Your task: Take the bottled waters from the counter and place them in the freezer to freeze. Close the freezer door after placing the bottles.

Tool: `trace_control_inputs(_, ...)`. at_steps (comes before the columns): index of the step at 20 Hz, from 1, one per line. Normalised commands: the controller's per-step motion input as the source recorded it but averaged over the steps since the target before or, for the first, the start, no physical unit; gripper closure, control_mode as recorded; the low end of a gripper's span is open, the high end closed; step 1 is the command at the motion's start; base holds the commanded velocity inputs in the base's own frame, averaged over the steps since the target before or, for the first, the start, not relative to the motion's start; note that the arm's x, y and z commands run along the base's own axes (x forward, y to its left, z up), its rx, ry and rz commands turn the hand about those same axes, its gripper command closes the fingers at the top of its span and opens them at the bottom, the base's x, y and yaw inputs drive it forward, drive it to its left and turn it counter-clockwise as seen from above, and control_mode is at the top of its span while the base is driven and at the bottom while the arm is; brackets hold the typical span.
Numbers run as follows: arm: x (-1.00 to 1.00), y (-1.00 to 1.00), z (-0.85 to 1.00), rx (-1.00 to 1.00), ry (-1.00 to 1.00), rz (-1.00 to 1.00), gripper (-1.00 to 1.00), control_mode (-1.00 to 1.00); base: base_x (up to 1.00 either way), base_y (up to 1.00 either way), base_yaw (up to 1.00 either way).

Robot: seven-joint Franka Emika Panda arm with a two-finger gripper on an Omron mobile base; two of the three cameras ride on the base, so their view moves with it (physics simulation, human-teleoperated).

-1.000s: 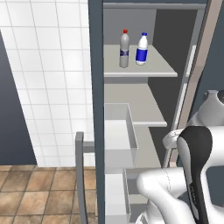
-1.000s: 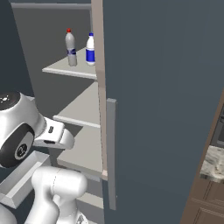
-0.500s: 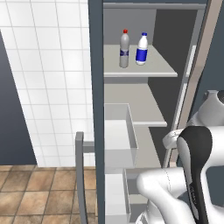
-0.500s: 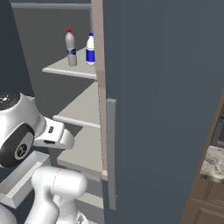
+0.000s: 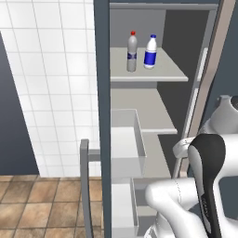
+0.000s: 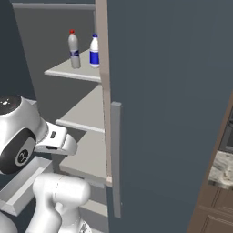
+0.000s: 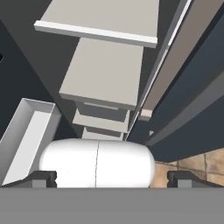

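Note:
Both bottled waters stand upright side by side on the freezer's upper shelf (image 5: 153, 72): the red-capped one (image 5: 132, 52) (image 6: 73, 50) to the left of the blue-capped one (image 5: 150, 52) (image 6: 94, 51). The freezer (image 5: 139, 111) is open, with pale grey shelves. Its slate freezer door (image 6: 168, 104), with a grey bar handle (image 6: 116, 159), stands open on the left. My gripper (image 7: 113, 179) is open, fingertips (image 7: 41, 178) far apart and nothing between them. It sits low in front of the lower shelves, well below the bottles. A corner of the counter (image 6: 222, 164) shows at far right.
A white bin (image 5: 124, 139) (image 7: 26, 131) juts out from the freezer's left side at mid height. My white arm (image 5: 204, 186) fills the space before the lower shelves. White wall tiles (image 5: 51, 83) and brown floor tiles (image 5: 37, 204) lie to the left.

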Motion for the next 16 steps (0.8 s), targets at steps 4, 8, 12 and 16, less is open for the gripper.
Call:
trace_control_inputs(4,0.0,0.0,0.0,0.0,0.0,0.0,-1.0,1.0,-0.39,0.0,0.0)
trace_control_inputs(8,0.0,0.0,0.0,0.0,0.0,0.0,-1.0,1.0,-0.46,0.0,0.0)
trace_control_inputs(12,0.0,0.0,0.0,0.0,0.0,0.0,-1.0,1.0,-0.49,0.0,-0.01)
trace_control_inputs(16,0.0,0.0,0.0,0.0,0.0,0.0,-1.0,1.0,-0.47,0.0,-0.01)
